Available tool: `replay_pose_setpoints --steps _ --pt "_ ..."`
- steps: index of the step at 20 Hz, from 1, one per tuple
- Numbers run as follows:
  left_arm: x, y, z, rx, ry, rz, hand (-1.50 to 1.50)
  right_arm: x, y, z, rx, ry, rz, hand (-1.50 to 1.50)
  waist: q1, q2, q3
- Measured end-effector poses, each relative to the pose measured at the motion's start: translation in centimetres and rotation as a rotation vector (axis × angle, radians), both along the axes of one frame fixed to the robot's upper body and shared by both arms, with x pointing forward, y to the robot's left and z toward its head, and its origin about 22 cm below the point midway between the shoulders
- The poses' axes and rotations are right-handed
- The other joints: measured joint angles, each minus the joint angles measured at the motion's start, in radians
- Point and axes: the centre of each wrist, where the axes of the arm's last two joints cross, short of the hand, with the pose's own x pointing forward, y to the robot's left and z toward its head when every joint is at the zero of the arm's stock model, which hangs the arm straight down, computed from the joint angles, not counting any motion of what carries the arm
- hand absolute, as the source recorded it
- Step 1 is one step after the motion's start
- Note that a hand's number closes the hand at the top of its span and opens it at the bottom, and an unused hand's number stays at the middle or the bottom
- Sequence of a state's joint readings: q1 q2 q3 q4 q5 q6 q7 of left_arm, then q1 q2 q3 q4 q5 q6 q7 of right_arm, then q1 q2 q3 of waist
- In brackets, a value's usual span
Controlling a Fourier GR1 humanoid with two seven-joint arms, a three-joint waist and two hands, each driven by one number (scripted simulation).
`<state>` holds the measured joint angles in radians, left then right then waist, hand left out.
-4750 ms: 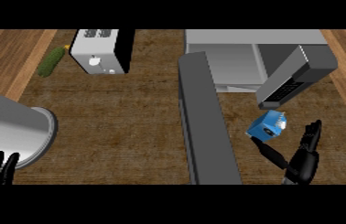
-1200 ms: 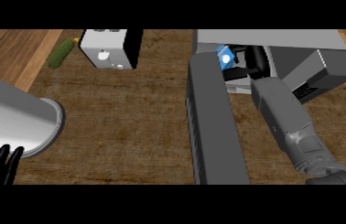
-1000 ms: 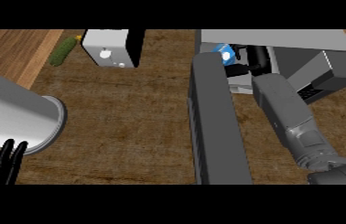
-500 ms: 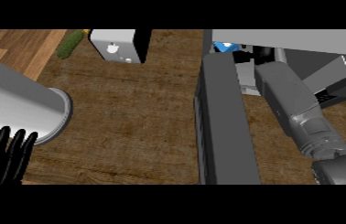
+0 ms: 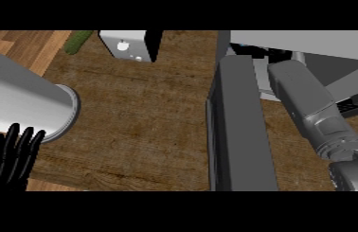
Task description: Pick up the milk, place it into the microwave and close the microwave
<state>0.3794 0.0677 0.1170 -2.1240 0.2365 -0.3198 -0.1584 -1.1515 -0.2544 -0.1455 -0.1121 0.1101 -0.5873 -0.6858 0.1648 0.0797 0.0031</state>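
The blue milk, glimpsed at the microwave (image 5: 293, 37) mouth a moment ago, is now almost lost from sight. The right forearm (image 5: 304, 108) is pushed deeper inside and the right hand is partly hidden, so its grip cannot be told. Placement is judged nearly done, with the door (image 5: 236, 131) left open. The left hand (image 5: 17, 150) is rested lower left, fingers straight.

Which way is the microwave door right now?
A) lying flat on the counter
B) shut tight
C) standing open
C: the microwave door stands open, seen edge-on, and the right forearm extends beside it into the microwave.
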Motion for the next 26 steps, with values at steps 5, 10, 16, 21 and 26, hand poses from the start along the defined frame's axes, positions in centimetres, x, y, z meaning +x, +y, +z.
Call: replay_pose_setpoints --steps 5,10,16,21,26 --pt "0.6 -0.2 0.1 0.022 -0.003 -0.008 -1.50 0.1 0.2 0.3 -0.078 -0.018 -0.062 -1.50 0.016 0.007 0.000" --pt "1.1 -0.5 0.1 0.034 0.000 -0.026 -1.50 0.1 0.9 0.1 -0.064 0.038 -0.058 -1.50 0.024 0.011 0.002" --pt "1.6 -1.3 0.0 0.039 -0.002 -0.043 -1.50 -0.1 1.3 -0.6 0.006 0.102 0.025 -1.50 0.014 0.011 0.004" --pt "1.9 -1.8 -0.3 0.045 0.002 -0.051 -1.50 -0.4 1.4 -1.4 0.051 0.136 0.058 -1.50 0.007 0.010 0.004" --pt "2.1 -2.4 -0.3 0.051 -0.003 -0.057 -1.50 -0.7 1.0 -1.9 0.080 0.150 0.075 -1.50 0.002 0.004 0.004"
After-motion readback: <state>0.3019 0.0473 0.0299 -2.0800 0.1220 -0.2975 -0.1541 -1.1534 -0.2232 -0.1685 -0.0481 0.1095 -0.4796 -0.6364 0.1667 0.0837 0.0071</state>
